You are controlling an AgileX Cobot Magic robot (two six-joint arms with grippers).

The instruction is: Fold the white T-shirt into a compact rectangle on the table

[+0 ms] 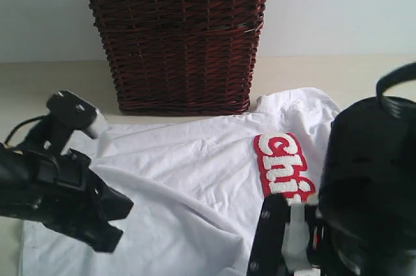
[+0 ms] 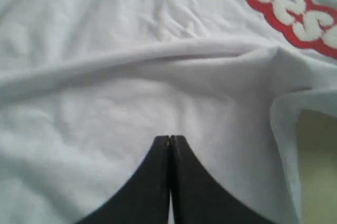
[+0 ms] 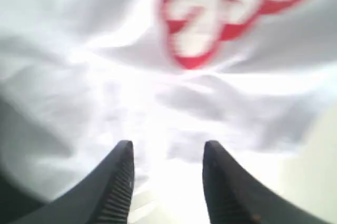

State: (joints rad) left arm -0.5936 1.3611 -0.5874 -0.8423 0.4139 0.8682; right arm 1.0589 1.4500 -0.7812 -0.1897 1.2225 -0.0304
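Your left pincer (image 2: 169, 142) is pressed shut over the white T-shirt (image 1: 188, 178), spread wrinkled on the desk (image 1: 39, 81). Your right pincer (image 3: 167, 153) stands wide near the red letters (image 1: 281, 165). The cloth looks light and limp; better pinch it at an edge.

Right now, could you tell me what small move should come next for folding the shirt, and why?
Probably open the left end effector: its tips are pressed together over the shirt with no cloth visibly between them, while the right end effector stands open over the red lettering.
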